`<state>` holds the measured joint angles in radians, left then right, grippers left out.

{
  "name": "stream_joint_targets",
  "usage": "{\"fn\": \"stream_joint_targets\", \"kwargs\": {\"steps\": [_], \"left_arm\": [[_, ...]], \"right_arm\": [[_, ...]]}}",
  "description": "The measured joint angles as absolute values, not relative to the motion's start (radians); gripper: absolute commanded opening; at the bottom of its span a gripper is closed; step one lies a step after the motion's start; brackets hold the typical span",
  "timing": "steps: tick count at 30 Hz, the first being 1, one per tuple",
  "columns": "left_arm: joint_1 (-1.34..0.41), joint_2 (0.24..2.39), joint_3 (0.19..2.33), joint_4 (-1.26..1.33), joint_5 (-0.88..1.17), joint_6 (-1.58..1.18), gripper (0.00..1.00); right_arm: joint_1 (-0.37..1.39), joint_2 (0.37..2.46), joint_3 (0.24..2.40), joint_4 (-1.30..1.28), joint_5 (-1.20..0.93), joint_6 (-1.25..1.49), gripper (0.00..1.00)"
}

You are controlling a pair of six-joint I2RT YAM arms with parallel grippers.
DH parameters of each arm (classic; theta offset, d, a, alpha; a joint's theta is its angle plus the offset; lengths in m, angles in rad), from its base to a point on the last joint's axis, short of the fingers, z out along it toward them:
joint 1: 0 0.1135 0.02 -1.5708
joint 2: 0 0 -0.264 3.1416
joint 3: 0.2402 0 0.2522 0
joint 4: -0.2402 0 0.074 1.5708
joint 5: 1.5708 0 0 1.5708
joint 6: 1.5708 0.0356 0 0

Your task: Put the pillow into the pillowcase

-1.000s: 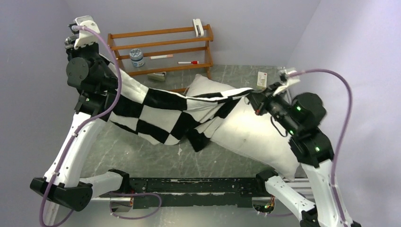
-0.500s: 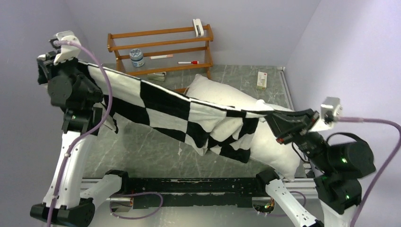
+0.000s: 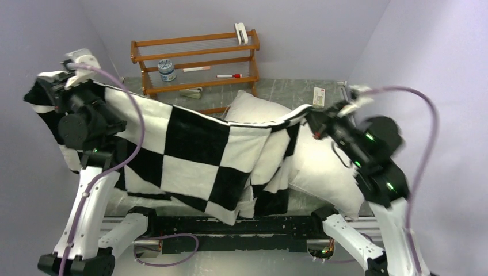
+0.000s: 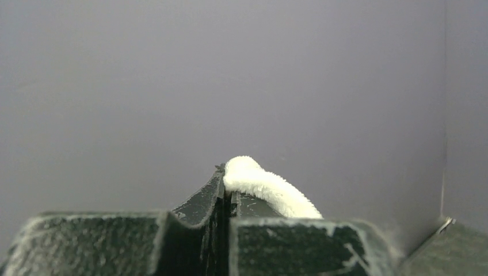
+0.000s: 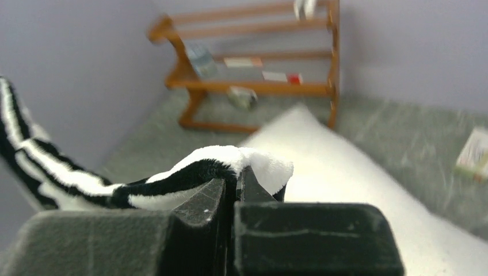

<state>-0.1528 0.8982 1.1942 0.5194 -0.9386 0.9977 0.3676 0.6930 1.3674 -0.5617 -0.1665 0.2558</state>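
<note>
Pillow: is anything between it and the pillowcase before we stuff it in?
Nothing visible does. The pillowcase, pinched by the left tool and right tool, drapes across the pillow's left part. The wooden rack and small box sit behind it. Whether the pillowcase's mouth faces the pillow cannot be told.

even soft light (wrist backgrounds blurred)

Marbled table (image 3: 282,92) — pillow (image 3: 322,172), wooden rack (image 3: 230,81)

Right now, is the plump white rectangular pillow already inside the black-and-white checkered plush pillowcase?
No, the pillow lies on the table outside the pillowcase, which hangs stretched between the left gripper and right gripper.
</note>
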Motion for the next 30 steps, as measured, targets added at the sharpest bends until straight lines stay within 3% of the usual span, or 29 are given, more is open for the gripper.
{"fn": "stream_joint_targets", "kwargs": {"steps": [9,20,24,28,30], "left_arm": [[-0.021,1.146,0.996,0.493,-0.885,0.74,0.05],[0.059,1.523,1.085,0.401,-0.846,0.406,0.05],[0.061,1.568,1.14,0.407,-0.86,0.365,0.05],[0.063,1.578,1.14,0.402,-0.872,0.322,0.24],[0.064,1.581,1.14,0.378,-0.871,0.287,0.4]], "right_arm": [[0.367,1.069,1.082,-0.364,-0.15,0.243,0.0],[0.326,1.353,1.116,-0.206,-0.082,0.263,0.0],[0.325,1.355,1.114,-0.154,-0.117,0.289,0.12],[0.325,1.335,1.076,-0.105,-0.137,0.323,0.22],[0.324,1.326,1.063,-0.102,-0.139,0.334,0.28]]}}
